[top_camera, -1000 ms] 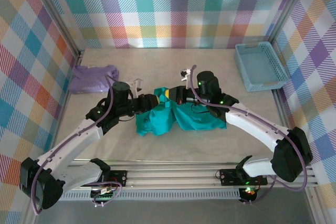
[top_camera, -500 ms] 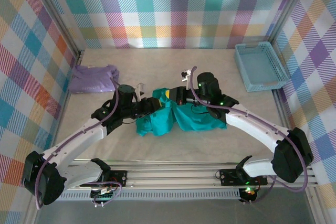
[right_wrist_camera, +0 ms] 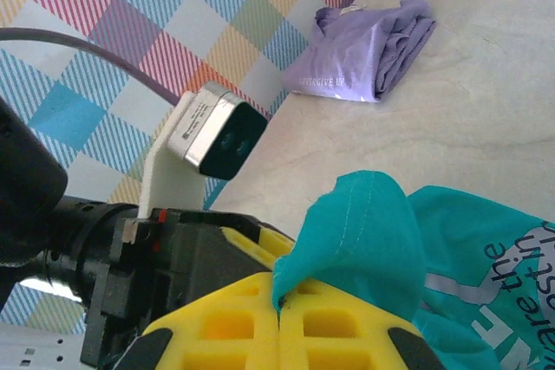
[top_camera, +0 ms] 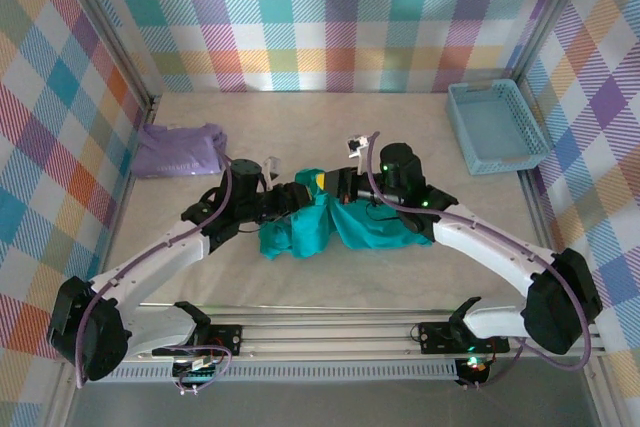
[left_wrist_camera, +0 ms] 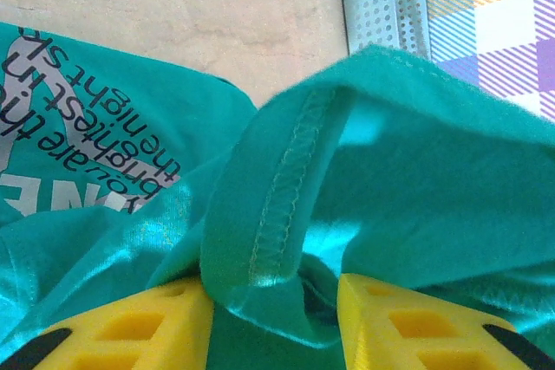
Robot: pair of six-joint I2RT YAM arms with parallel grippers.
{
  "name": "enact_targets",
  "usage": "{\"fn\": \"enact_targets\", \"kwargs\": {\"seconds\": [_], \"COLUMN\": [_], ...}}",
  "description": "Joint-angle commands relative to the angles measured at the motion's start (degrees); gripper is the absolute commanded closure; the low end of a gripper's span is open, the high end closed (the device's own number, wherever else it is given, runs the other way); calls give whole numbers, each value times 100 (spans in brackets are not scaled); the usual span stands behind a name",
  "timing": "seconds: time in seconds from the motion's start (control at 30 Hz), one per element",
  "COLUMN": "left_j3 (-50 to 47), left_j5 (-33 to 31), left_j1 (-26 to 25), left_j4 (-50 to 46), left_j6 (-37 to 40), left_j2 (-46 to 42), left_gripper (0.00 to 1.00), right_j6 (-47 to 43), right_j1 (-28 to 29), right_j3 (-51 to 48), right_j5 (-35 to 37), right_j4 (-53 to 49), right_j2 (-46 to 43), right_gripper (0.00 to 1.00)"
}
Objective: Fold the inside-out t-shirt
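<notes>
Fabric of the inside-out t-shirt [top_camera: 370,222] is lying crumpled in the middle of the table [top_camera: 300,117] in the top view. Both arms are meeting at its eleven o'clock edge. The left gripper [top_camera: 296,194] is coming in from nine o'clock and the right gripper [top_camera: 325,183] from three o'clock. A lavender garment [top_camera: 180,150] is lying well apart at ten o'clock from the shirt, and a blue basket [top_camera: 497,127] is standing at two o'clock.

In the left wrist view, the left gripper [left_wrist_camera: 276,288] is showing its yellow fingers [left_wrist_camera: 147,322] standing apart. A hemmed fold of the t-shirt [left_wrist_camera: 416,179] is running loosely between them toward twelve o'clock, and upside-down grey lettering [left_wrist_camera: 78,153] is showing at nine o'clock.

In the right wrist view, the right gripper [right_wrist_camera: 279,296] is keeping its yellow fingers pressed together, and they are pinching a raised peak of the t-shirt [right_wrist_camera: 364,231]. The lavender garment [right_wrist_camera: 368,49] is lying on the table at one o'clock, well apart.
</notes>
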Motion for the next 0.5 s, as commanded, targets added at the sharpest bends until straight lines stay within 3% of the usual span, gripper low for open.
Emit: {"fn": "enact_targets", "kwargs": {"seconds": [0.0, 0.4, 0.47], "left_j3": [68, 197, 179], "left_j5": [85, 117, 129], "left_j1": [-38, -30, -13], "left_j4": [256, 397, 376], "left_j6": [2, 260, 400], "left_j2": [139, 129, -4], "left_gripper": [63, 99, 100], "right_j6": [-152, -858, -1223], "right_j1": [63, 94, 99], "right_j3": [-72, -327, -379], "right_j5": [-152, 46, 306], "right_j4": [448, 149, -134], "right_j2": [-188, -576, -753], "right_gripper": [100, 100, 100]}}
